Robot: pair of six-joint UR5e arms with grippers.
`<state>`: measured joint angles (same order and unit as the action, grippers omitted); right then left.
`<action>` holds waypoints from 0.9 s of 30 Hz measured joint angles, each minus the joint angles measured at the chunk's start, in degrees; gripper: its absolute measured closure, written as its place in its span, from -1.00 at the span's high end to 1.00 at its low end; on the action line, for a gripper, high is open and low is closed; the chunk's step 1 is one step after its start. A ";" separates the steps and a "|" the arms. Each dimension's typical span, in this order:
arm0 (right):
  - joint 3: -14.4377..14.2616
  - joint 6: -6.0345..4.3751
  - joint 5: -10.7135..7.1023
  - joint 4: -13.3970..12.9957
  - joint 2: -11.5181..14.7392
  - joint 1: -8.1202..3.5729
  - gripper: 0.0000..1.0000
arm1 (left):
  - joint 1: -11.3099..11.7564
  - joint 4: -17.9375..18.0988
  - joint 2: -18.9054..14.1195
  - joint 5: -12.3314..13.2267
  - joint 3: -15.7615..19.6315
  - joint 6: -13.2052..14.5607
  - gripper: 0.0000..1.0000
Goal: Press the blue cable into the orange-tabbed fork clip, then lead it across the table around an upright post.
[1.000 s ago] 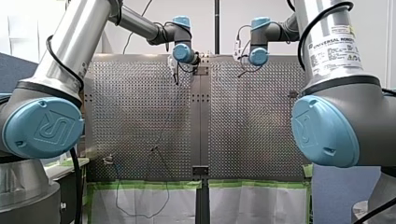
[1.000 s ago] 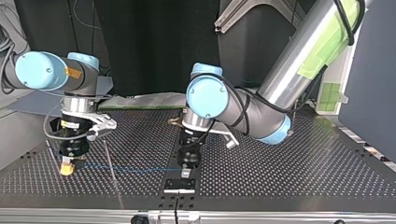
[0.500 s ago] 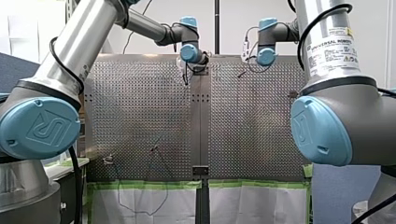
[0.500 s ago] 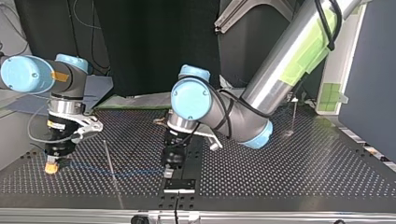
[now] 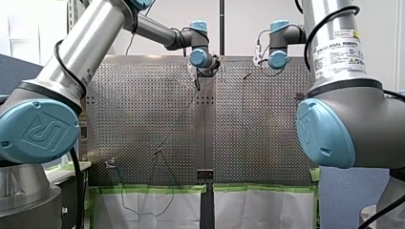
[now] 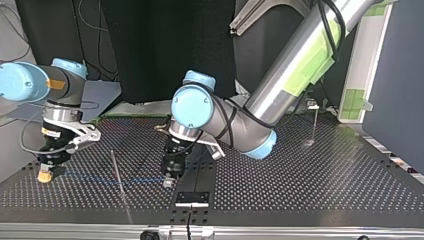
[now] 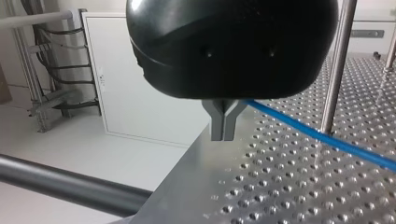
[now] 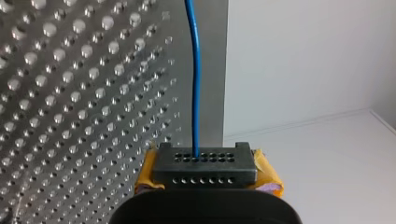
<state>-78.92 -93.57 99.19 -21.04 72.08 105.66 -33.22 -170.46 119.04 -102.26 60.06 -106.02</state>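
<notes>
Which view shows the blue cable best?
The left wrist view: the blue cable crosses it thick and plainly blue, passing a post. The right wrist view shows one straight stretch; the top view, a faint line; the front view, nothing I can make out.

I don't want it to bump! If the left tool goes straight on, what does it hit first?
Most likely the upright post, in the left tool's way; nothing else seems in between.

Left arm's black gripper (image 7: 222, 133) pointed down, grey metal fingers (image 7: 217, 122) pressed together, right arm's yellow-padded gripper (image 6: 44, 176) held low, clamped on thin blue cable (image 8: 196, 93)
</notes>
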 joint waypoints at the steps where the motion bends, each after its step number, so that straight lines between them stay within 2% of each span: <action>1: -0.02 0.00 0.11 0.01 -0.03 -0.11 -1.00 | -0.08 0.01 0.06 0.12 -0.07 -0.28 -1.00; 6: -0.65 -0.02 0.47 -0.04 -0.28 -0.67 -1.00 | -0.47 -0.03 0.61 0.67 -0.44 -1.82 -1.00; 10: -1.26 0.09 0.57 -0.07 -0.92 -0.95 -1.00 | -1.09 -1.02 2.44 0.48 -1.76 -1.65 -1.00; 13: -1.85 0.21 0.71 -0.17 -1.44 -1.04 -1.00 | -1.54 -1.11 3.87 0.32 -2.30 -1.66 -1.00; 20: -2.95 0.53 0.86 -0.44 -2.87 -1.05 -1.00 | -1.76 -0.42 5.50 0.05 -2.91 -3.62 -1.00; 27: -4.42 0.70 0.69 -0.93 -5.27 -1.08 -1.00 | -1.90 -0.52 8.25 -0.66 -3.53 -3.82 -1.00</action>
<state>-83.34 -92.87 99.88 -21.97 66.81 104.58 -35.12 -170.98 127.29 -102.92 56.53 -109.85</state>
